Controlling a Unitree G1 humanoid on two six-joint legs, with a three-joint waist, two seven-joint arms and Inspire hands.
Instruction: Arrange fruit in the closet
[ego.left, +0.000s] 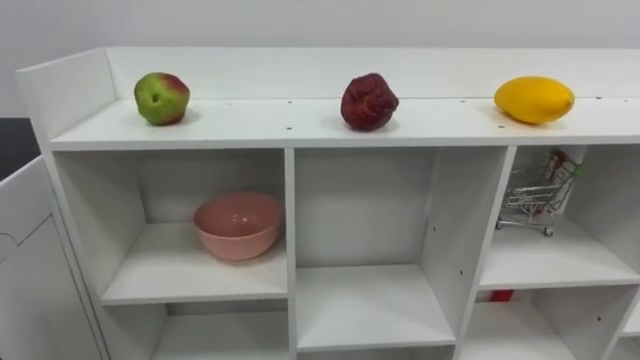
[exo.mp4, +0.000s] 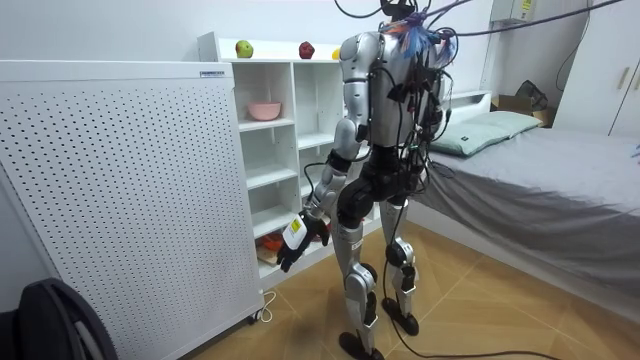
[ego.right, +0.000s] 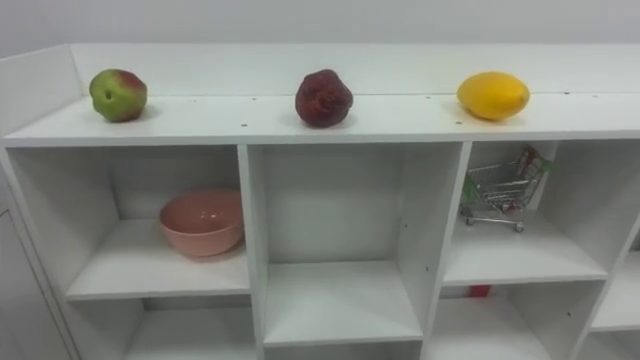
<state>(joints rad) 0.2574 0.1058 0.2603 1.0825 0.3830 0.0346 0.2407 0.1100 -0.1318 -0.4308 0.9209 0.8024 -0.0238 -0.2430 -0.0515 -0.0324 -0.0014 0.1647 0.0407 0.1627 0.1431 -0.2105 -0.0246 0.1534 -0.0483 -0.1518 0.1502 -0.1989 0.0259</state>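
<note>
Three fruits lie in a row on top of the white closet (ego.left: 290, 180). A green and red apple (ego.left: 161, 98) is at the left, a dark red fruit (ego.left: 368, 102) in the middle and a yellow mango (ego.left: 534, 99) at the right. In the room view I stand upright facing the closet (exo.mp4: 290, 140), close to it. My left hand (exo.mp4: 298, 238) hangs low beside my thigh, well below the top shelf and away from the fruit. The apple (exo.mp4: 243, 48) and the dark red fruit (exo.mp4: 306, 50) show there too.
A pink bowl (ego.left: 238, 225) sits in the upper left compartment and a small wire shopping cart (ego.left: 535, 195) in the upper right one. A white perforated panel (exo.mp4: 120, 190) stands at the room view's left and a bed (exo.mp4: 540, 170) at its right.
</note>
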